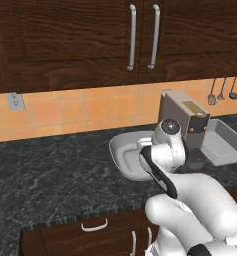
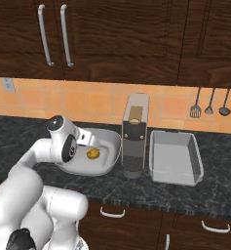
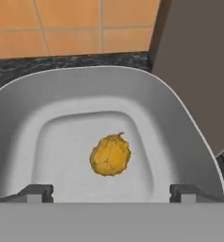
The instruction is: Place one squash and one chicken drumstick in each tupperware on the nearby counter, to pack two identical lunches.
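The pincer is hanging wide and empty over the round white tub, just beside the coffee machine on the bench. The yellow squash is lying on the tub floor. I think lifting straight up is avoiding a knock.
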